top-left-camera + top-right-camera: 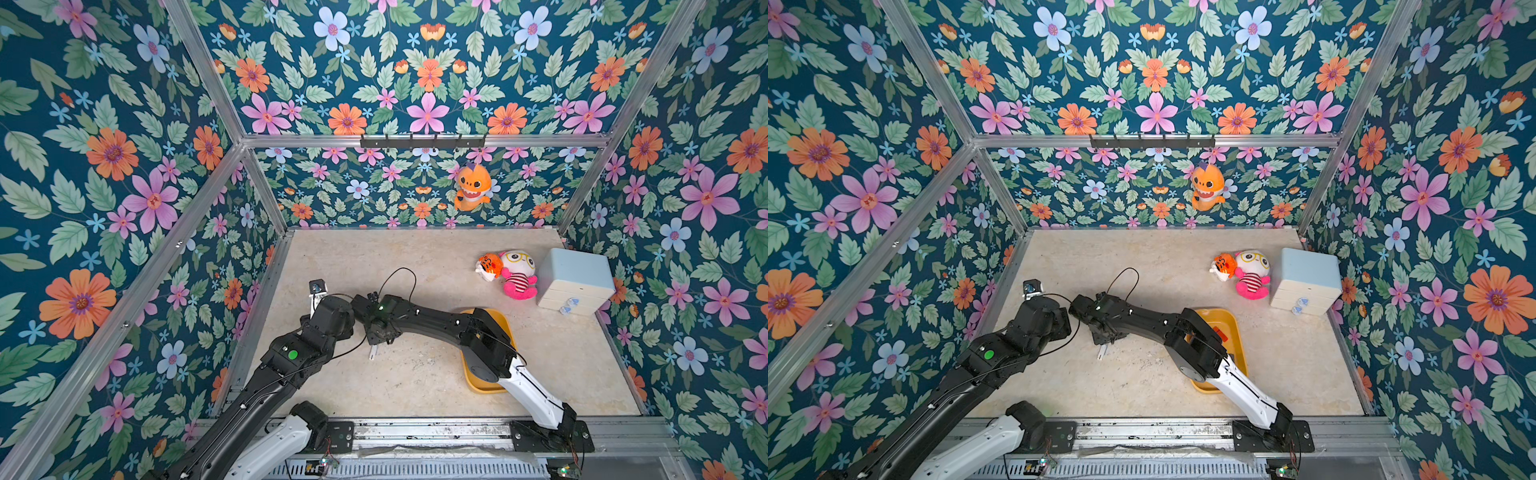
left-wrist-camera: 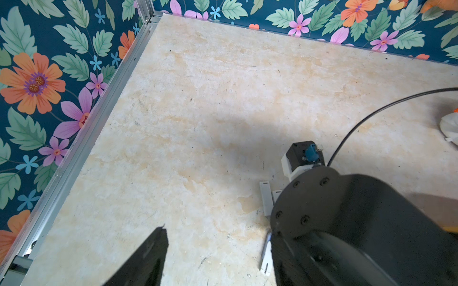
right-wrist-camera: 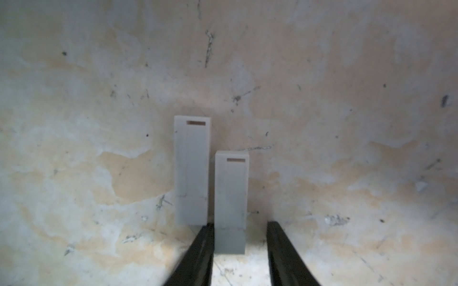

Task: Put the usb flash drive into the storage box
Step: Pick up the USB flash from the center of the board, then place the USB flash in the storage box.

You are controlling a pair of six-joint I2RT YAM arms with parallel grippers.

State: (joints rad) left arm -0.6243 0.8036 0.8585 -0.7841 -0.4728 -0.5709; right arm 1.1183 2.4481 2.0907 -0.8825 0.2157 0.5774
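Right wrist, right claw (image 3: 240, 224) half-open, straddling one usb flash drive (image 3: 231, 198)

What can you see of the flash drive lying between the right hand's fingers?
The flash drive is a flat, pale grey, plastic-looking stick with a small slot near its far end and a seam setting off a darker end section. It lies flat on the beige tabletop, lengthwise between the right hand's black fingers: one finger is at its side, the other stands apart. A second drive lies parallel alongside, set further from the hand; contact is unclear.
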